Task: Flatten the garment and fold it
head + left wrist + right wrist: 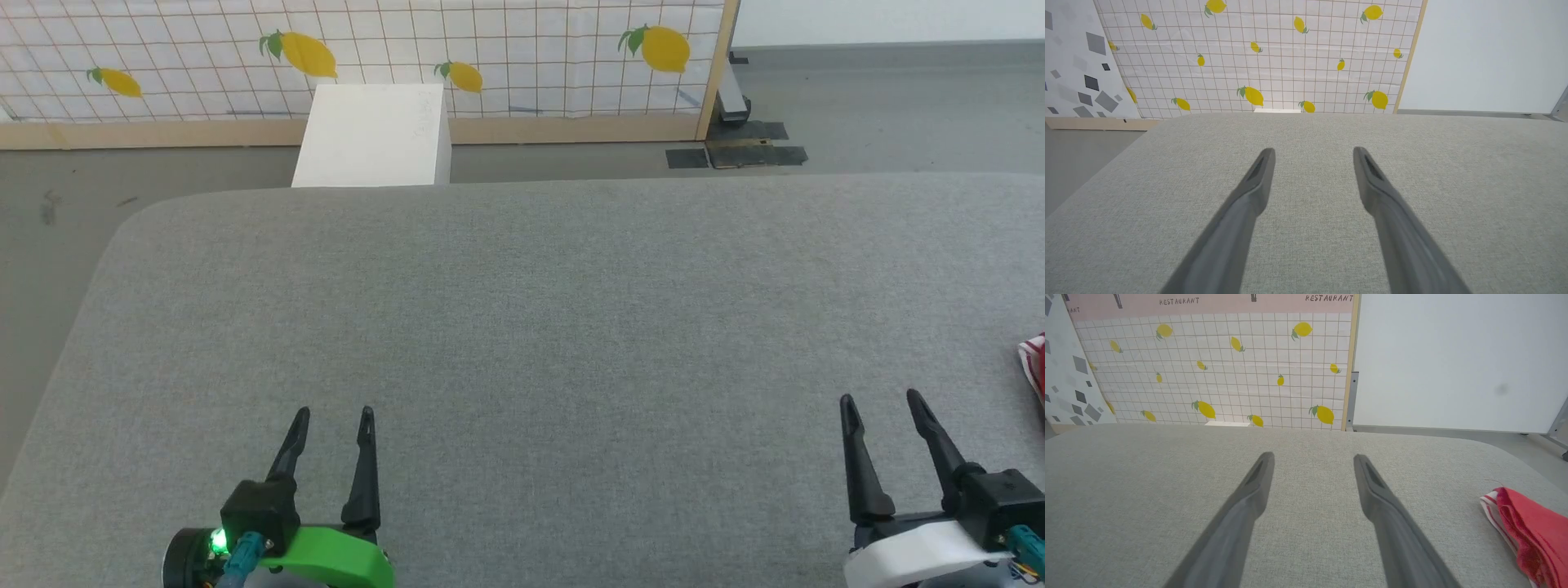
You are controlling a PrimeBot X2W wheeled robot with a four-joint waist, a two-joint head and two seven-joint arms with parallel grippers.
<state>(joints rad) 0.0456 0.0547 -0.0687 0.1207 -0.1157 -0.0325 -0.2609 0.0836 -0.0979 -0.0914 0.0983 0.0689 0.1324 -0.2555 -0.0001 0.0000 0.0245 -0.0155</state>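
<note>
Close dark two-fingered right gripper (880, 398), spread wide, empty. Keep it in place above grey fabric-covered table (522, 269). Dark left gripper (335, 412) likewise wide, empty. Red jersey garment (1531, 535), red-white striped trim, bunched at table's right edge, probably folded over, mostly cropped.

Green-based left pincer (335, 411), white-based right pincer (879, 397)

Matt grey woven cloth covers the table (522, 286); the garment (1531, 531) looks like soft red knit.
</note>
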